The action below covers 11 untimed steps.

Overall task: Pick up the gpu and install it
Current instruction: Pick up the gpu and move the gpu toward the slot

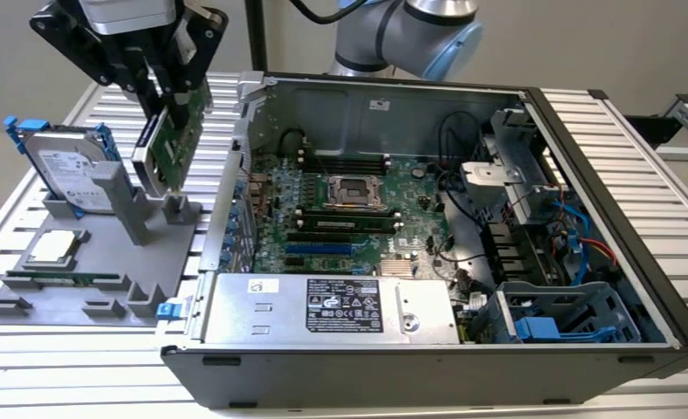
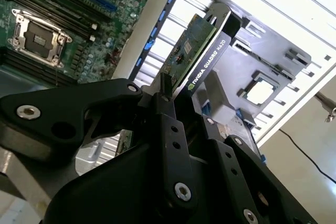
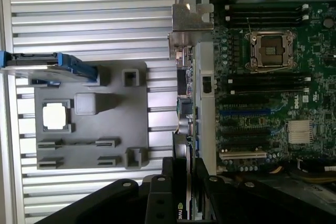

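Observation:
The gpu (image 1: 172, 144) is a green card standing on edge, tilted slightly, over the grey holder (image 1: 88, 253) at the exterior view's left. My gripper (image 1: 169, 94) is shut on the card's upper edge from above. The second wrist view shows the black fingers (image 2: 168, 108) clamping the gpu (image 2: 197, 56), which sticks out beyond them. In the first wrist view the gpu (image 3: 184, 129) is edge-on, beside the case's rear wall, and the holder's slotted posts (image 3: 135, 157) stand empty. The card hangs outside the open computer case (image 1: 606, 183), left of its motherboard (image 1: 344, 209).
On the grey holder a silver hard drive with blue rails (image 1: 71, 166) stands upright, with a processor chip (image 1: 55, 249) and a memory stick (image 1: 65, 279) lying in front. The motherboard has a blue slot (image 1: 320, 249) and a power supply (image 1: 333, 305) at the case front.

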Tool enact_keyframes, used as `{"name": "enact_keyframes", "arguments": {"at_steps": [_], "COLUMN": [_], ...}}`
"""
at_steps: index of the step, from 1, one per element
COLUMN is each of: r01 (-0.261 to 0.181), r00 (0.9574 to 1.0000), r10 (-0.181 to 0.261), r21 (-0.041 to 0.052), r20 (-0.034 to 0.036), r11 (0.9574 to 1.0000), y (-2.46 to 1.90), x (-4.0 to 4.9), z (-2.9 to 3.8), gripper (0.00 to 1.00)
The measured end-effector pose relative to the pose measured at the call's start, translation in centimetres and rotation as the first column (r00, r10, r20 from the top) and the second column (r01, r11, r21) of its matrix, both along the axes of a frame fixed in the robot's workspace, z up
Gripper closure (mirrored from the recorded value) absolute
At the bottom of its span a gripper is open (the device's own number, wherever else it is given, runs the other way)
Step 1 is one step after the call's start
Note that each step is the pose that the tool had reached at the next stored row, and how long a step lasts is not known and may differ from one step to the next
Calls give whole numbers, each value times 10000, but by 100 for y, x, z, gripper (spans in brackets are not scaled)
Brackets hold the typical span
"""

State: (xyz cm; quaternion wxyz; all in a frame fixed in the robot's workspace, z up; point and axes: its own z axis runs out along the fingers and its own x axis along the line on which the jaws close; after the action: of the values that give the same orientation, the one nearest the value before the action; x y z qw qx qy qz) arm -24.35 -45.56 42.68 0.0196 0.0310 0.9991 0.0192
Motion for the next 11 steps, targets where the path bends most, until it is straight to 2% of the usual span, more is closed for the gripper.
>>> {"name": "enact_keyframes", "arguments": {"at_steps": [11], "r01": [0], "r00": [10000], "r10": [0], "r21": [0], "r20": [-2], "r11": [10000], "y": [0], "x": [152], "z": [0], "gripper": [100]}}
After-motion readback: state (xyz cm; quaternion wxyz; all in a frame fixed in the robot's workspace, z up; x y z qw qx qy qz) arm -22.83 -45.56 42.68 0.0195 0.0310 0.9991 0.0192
